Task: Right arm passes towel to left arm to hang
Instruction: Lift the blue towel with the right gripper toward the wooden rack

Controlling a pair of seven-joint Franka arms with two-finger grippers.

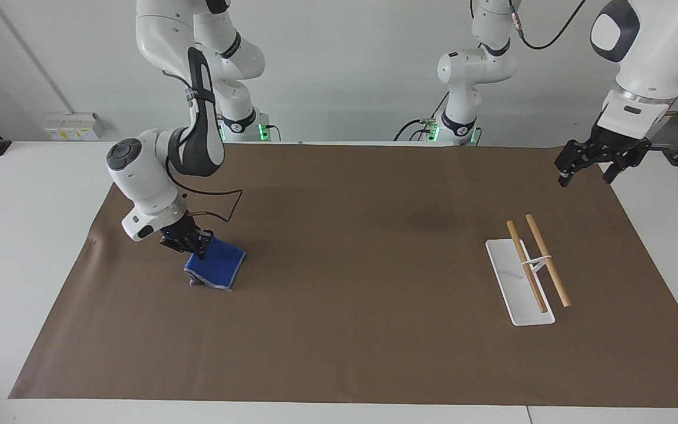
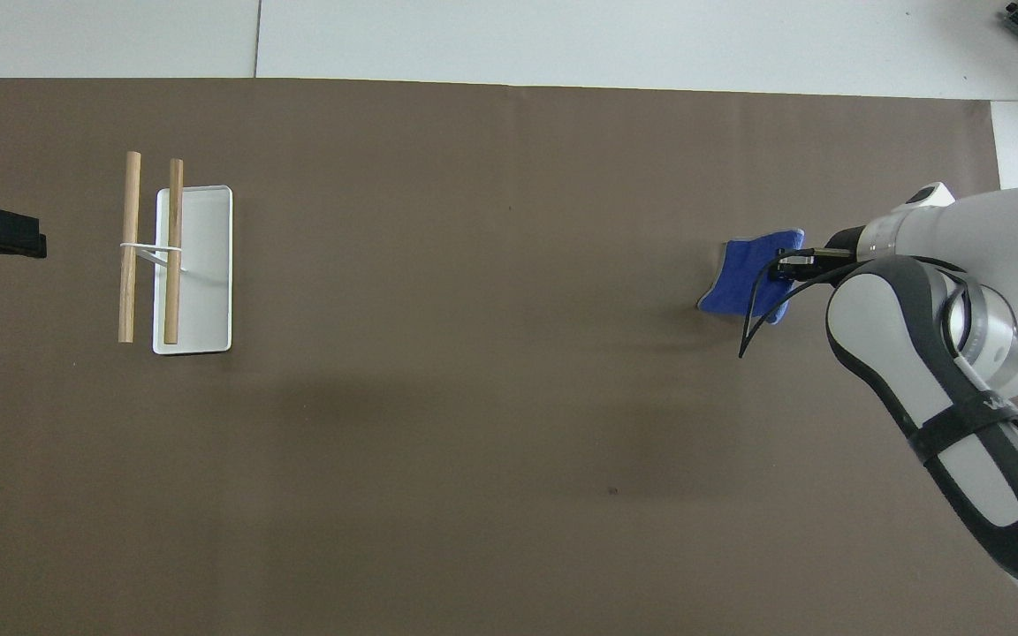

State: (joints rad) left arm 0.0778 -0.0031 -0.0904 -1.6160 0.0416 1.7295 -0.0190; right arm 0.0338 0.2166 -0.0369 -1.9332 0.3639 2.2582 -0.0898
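gripping the towel by one edge, the right gripper had its fingers clamped on the cloth, low over the mat at the right arm's end of the table. the towel hung slack from the pinch, and its lower corner appeared to rest on or just above the mat; contact could not be confirmed. the step in hand was judged to be the pick-up, the first part of the handover, with passing and hanging not yet done.

the left gripper waited with fingers apart in the air over the mat's edge at the left arm's end, holding nothing. the rack stood near it, well apart from the towel.

the next move called for raising the towel clear of the mat, carrying it toward the middle of the table, and presenting a free edge so that the left gripper could close on it. a hanging edge was judged easier to take than a bunched one.

materials and shapes:
- towel: bright blue terry cloth, soft and limp, rectangular, with a thin pale trim.
- rack: flat white oblong base carrying two round, pale wooden rods side by side on a thin white support.
- mat: smooth brown sheet, matt, covering most of the white table.
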